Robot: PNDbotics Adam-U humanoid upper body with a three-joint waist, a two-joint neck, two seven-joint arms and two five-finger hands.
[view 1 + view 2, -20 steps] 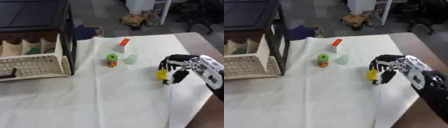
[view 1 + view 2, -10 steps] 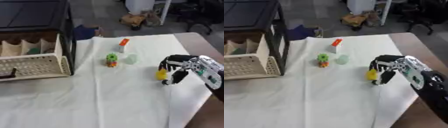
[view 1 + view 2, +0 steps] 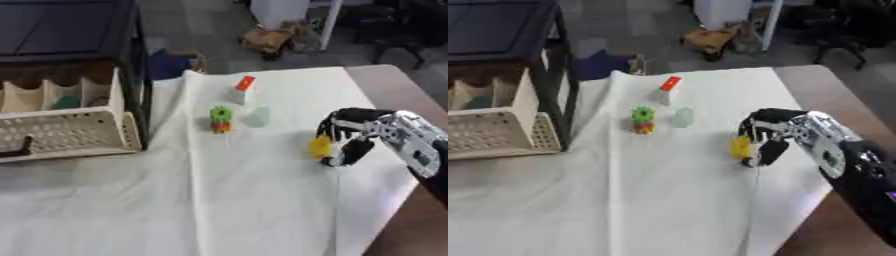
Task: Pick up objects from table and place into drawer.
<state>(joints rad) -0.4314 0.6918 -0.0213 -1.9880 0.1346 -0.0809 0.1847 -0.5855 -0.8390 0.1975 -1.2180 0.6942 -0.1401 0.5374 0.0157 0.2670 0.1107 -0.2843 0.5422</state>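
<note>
My right hand (image 3: pixel 354 136) is over the right part of the white cloth, its fingers curled round a small yellow object (image 3: pixel 319 146). Further left on the cloth stand a green and orange toy (image 3: pixel 220 119), a pale translucent cup-like piece (image 3: pixel 259 116) and a white box with an orange-red top (image 3: pixel 244 88). The beige slatted drawer (image 3: pixel 66 134) stands pulled out of the black cabinet (image 3: pixel 70 30) at the left, with a green item (image 3: pixel 66 102) inside. My left hand shows in no view.
The white cloth (image 3: pixel 245 200) covers most of the brown table (image 3: pixel 394 230); bare wood runs along the right edge. Beyond the table's far edge are a blue bundle (image 3: pixel 171 63) and a cardboard box (image 3: pixel 271 37) on the floor.
</note>
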